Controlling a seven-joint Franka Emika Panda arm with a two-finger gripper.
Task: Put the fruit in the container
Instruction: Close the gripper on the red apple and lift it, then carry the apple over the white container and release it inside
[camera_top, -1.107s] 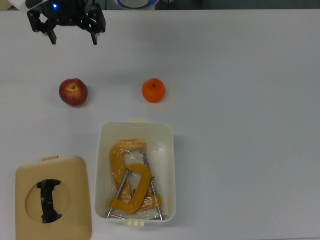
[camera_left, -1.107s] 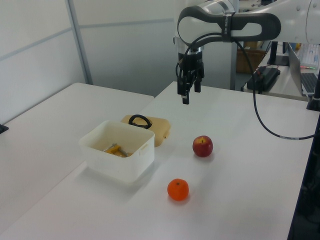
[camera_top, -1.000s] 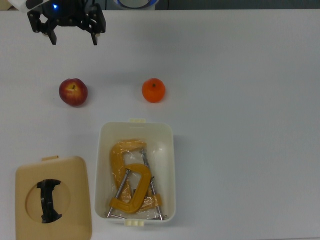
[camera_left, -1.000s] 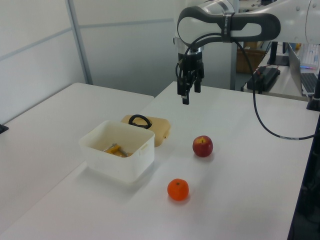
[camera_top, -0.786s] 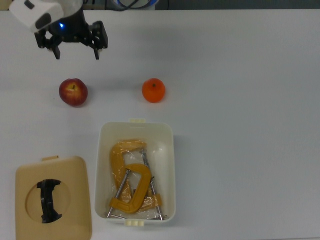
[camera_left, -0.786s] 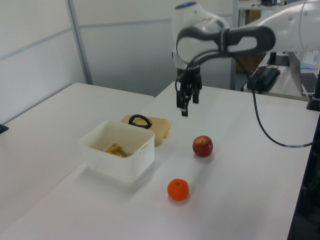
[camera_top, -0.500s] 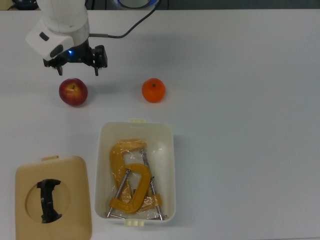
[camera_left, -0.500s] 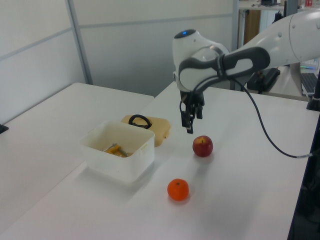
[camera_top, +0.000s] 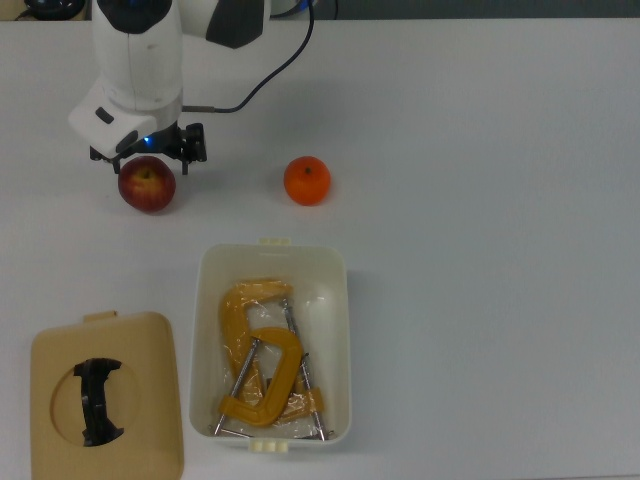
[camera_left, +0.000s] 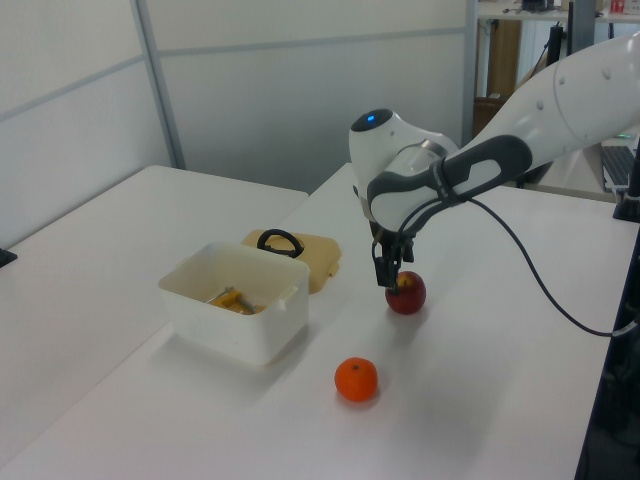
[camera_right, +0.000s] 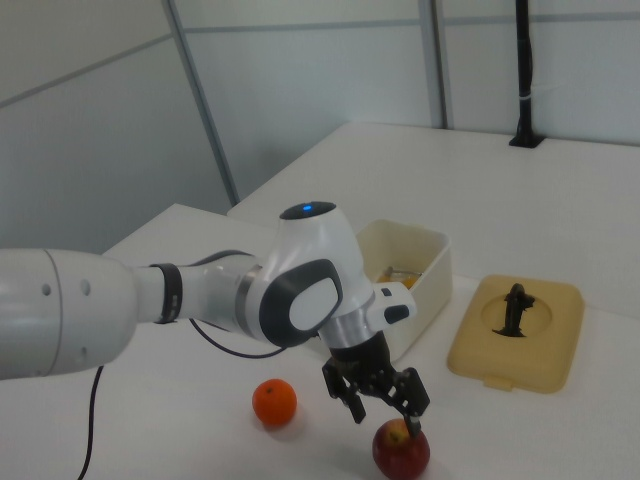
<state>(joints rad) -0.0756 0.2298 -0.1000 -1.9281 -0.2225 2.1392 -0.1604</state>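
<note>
A dark red apple (camera_top: 147, 186) (camera_left: 406, 295) (camera_right: 401, 451) lies on the white table at the top view's left. The orange (camera_top: 307, 181) (camera_left: 356, 380) (camera_right: 274, 401) rests apart from it, to the top view's right. Below both in the top view stands the white container (camera_top: 204, 330) (camera_left: 240, 325) (camera_right: 425, 262). My gripper (camera_top: 147, 158) (camera_left: 392, 276) (camera_right: 385, 413) is open and hangs just over the apple, one finger on either side of its upper part. Nothing is held. Whether a finger touches the apple I cannot tell.
Two yellow metal clamps (camera_top: 262, 360) lie inside the container. A flat tan lid with a black handle (camera_top: 105, 400) (camera_left: 300, 252) (camera_right: 515, 330) lies at the top view's lower left. The white arm (camera_top: 140, 60) reaches in from the top view's upper left.
The gripper has come down from high above the apple to just over it, staying open. Apple, orange, container and lid have not moved.
</note>
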